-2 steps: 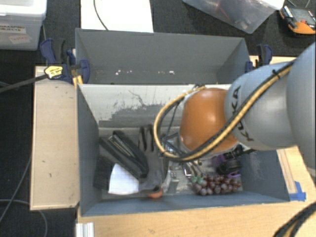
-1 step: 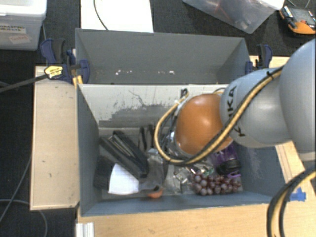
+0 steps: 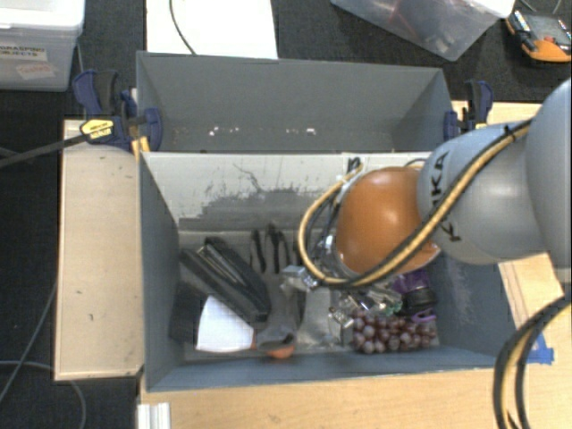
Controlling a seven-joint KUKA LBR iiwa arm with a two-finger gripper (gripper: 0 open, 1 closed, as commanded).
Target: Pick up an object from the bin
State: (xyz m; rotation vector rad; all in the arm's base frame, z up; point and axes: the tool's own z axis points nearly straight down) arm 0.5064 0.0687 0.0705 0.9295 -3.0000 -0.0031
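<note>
Camera view: the jaws sit low in the bin (image 3: 161, 239), under the arm's orange cover (image 3: 380, 217), and I cannot tell how far open they are. A dark red grape bunch (image 3: 389, 333) lies just beside them, toward the view's right. A black stapler-like bar (image 3: 228, 275) lies well apart on their other side.

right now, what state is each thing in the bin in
hand: lowered into the middle of the bin
black stapler: lying diagonally at left, clear of the hand
white sheet: flat, front left, partly under the stapler
grape bunch: lying front right, beside the hand
purple thing: mostly hidden under the arm
</note>
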